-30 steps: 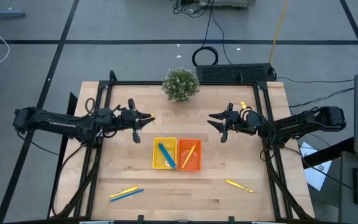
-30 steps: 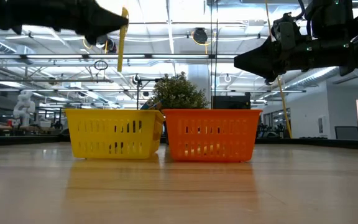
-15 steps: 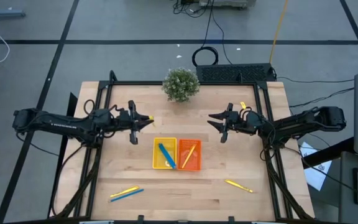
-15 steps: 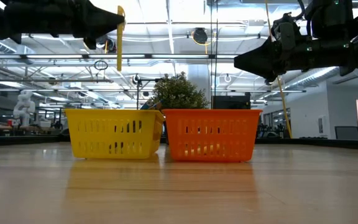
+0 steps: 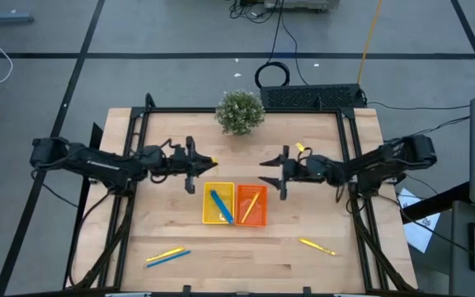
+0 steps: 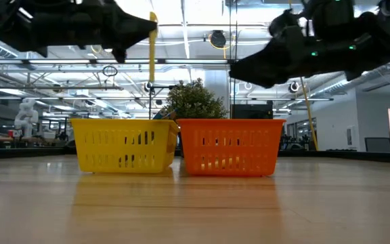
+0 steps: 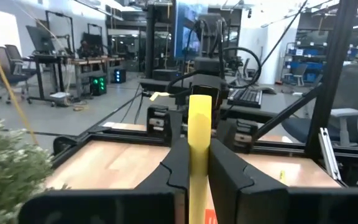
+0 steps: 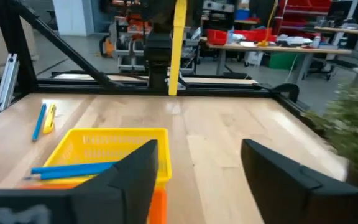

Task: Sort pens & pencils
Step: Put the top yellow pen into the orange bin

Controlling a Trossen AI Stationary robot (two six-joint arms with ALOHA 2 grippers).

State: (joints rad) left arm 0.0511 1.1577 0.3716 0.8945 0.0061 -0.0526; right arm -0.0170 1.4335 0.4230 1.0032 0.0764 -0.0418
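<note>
Left gripper (image 5: pixel 207 162) clamps a yellow pencil (image 6: pixel 152 46); right gripper (image 5: pixel 268 176) open. Baskets (image 5: pixel 207 216) part-filled; three sticks (image 5: pixel 168 256) wait at six o'clock.

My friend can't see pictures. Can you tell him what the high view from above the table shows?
From above, the left gripper holds a yellow pencil over the table near the yellow tray, while the open right gripper hovers by the orange tray. More pens and pencils lie on the wooden table.

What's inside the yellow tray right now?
In the high view, the yellow tray holds one blue stick lying diagonally, with a bit of something whitish showing by its lower end. Whether anything lies beneath the blue stick cannot be seen.
</note>
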